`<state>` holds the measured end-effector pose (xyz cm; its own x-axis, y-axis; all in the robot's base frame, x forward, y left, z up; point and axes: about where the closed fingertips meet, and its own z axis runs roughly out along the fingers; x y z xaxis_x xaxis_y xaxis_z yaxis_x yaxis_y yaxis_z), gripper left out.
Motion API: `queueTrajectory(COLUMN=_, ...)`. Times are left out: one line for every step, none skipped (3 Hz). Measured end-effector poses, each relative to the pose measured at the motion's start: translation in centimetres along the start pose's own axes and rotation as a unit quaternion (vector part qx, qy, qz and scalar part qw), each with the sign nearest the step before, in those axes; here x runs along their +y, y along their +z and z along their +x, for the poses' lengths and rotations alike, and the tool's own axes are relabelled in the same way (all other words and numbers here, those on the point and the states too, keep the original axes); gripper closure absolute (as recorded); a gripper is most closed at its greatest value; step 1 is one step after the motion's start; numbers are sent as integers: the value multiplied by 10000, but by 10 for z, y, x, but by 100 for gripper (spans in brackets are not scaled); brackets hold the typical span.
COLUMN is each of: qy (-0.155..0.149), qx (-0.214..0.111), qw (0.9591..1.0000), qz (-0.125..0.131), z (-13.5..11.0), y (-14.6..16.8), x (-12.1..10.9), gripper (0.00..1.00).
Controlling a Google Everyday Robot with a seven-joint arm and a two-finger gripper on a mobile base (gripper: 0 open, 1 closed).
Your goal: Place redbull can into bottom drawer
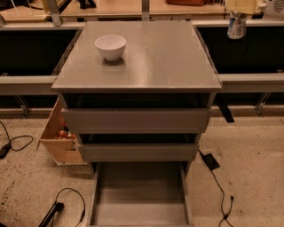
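My gripper [242,9] is at the top right of the view, past the cabinet's right edge, and is shut on the redbull can [236,25]. The slim silver can with bluish markings hangs below the fingers, lifted off the cabinet top [168,57]. Only the cream-coloured fingers and part of the white wrist show; the arm is out of view. The bottom drawer [140,195] stands pulled open at the bottom centre, a shallow grey tray with a plain interior.
A white bowl [110,46] sits on the cabinet top at the left. Two grey drawers [135,119] above the bottom one are slightly open. A tan wooden box [60,135] leans left of the cabinet. Cables [217,181] lie on the floor.
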<state>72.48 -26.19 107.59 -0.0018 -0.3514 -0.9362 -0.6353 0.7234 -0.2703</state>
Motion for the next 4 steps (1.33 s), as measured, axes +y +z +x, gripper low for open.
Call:
queueTrajectory(qy=-4, qx=114, qw=9999, qz=95, z=23, y=-83, x=31, gripper=100)
queueTrajectory(qy=173, qx=27, qw=9998, qz=-138, z=69, y=-108, x=63, gripper=100)
queueTrajectory(qy=174, qx=27, qw=9998, qz=-138, z=69, y=-108, x=63, gripper=100)
queueTrajectory(qy=385, qx=28, qw=9989, qz=-281, z=89, y=-103, x=90, gripper=100)
